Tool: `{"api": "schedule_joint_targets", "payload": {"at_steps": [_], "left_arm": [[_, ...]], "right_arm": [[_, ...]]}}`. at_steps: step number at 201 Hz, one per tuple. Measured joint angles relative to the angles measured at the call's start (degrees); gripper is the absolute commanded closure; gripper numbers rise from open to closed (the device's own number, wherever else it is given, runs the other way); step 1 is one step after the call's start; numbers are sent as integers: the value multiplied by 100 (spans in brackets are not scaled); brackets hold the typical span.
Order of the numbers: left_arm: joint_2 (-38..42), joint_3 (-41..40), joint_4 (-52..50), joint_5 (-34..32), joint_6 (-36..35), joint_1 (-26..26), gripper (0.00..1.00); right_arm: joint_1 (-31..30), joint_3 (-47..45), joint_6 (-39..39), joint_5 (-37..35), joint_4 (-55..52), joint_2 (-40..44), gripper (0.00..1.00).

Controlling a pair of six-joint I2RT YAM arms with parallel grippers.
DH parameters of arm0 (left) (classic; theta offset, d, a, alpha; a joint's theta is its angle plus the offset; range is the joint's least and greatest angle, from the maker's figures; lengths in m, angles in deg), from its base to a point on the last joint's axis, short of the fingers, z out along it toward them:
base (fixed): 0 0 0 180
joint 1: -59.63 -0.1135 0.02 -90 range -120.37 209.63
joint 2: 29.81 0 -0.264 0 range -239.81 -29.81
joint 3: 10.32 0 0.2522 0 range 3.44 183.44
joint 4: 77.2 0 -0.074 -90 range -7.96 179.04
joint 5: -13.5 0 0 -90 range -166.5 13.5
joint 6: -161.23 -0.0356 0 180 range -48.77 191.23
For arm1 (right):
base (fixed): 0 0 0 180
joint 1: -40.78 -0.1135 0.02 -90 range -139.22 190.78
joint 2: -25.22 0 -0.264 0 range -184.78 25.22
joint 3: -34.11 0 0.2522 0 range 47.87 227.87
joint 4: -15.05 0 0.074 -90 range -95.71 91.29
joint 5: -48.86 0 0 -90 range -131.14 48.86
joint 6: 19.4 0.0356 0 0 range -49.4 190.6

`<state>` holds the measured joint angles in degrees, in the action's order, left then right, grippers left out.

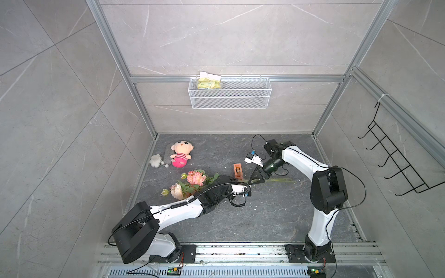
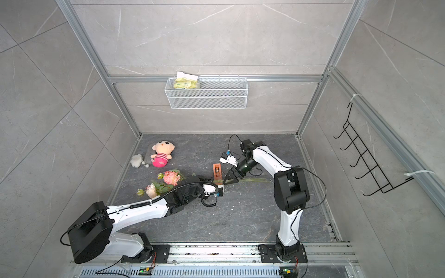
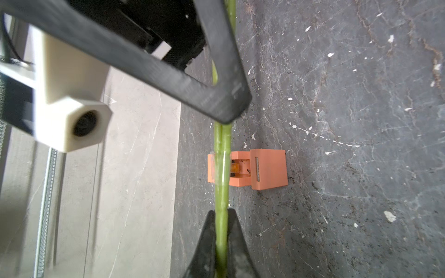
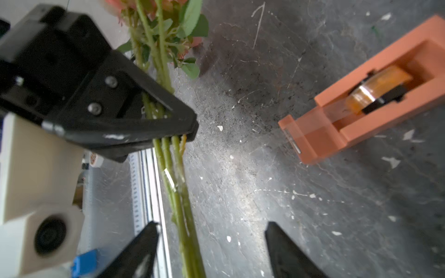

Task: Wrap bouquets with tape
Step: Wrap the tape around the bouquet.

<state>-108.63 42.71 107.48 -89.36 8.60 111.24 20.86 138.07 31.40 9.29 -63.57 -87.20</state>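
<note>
Left gripper clenched on thin green artificial-flower stems; right gripper released, straddling them, near orange block-shaped tape dispenser.

Top pair high, facing down, wide, wrist cams close, share stems

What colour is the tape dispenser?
The dispenser is orange and its roll amber; the right wrist view shows it best.

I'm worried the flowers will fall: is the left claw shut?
Shut. The left gripper has its fingertips pinched tight on the bouquet stems.
</note>
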Motion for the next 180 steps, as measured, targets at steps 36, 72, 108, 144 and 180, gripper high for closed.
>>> {"api": "schedule_joint_targets", "payload": {"at_steps": [36,72,108,144,180], "left_arm": [[-24,-107,33,-103,-98,-26,100],[-24,-181,0,-142,-17,-114,84],[485,-179,-345,326,378,-125,54],[1401,-155,-1121,1471,914,-544,48],[1526,83,-2024,2752,1320,-1425,48]], "right_arm": [[-74,17,9,87,-85,-234,90],[-278,-354,96,-33,496,160,100],[-358,-1003,459,-890,1716,772,100],[-715,-1784,297,-1687,2979,1388,100],[-1209,-2824,-74,-2140,4459,2118,100]]}}
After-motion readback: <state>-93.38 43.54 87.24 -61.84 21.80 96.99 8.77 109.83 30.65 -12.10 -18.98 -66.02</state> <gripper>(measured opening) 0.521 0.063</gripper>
